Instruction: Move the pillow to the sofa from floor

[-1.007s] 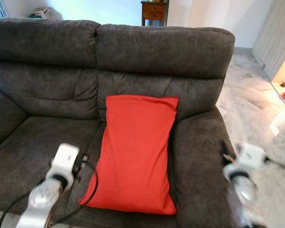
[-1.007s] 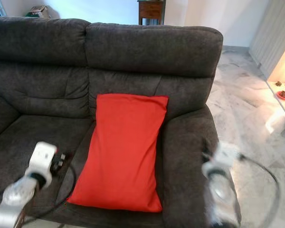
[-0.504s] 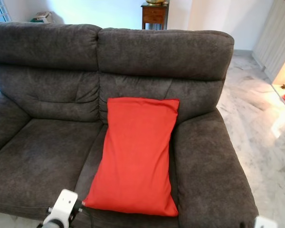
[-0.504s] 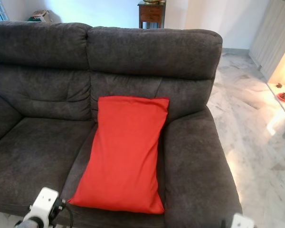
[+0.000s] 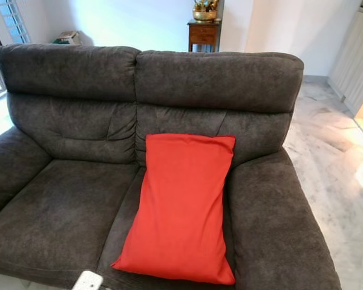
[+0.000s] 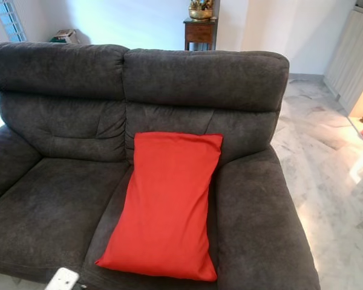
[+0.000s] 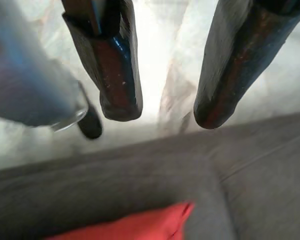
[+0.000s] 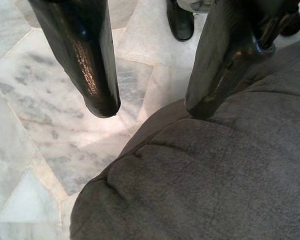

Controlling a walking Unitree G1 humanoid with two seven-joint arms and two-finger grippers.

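The red pillow lies on the grey sofa, leaning against the backrest beside the armrest at three o'clock. The cushion at nine o'clock is bare; marble floor opens beyond the armrest. The left gripper hangs with fingers apart above the sofa's front edge. The right gripper, fingers apart, hovers over the armrest's edge.

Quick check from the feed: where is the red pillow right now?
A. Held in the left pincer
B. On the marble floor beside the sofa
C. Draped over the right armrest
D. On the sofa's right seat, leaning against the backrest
D: the red pillow lies on the sofa by its right armrest, top edge against the backrest, both pincers open and empty.
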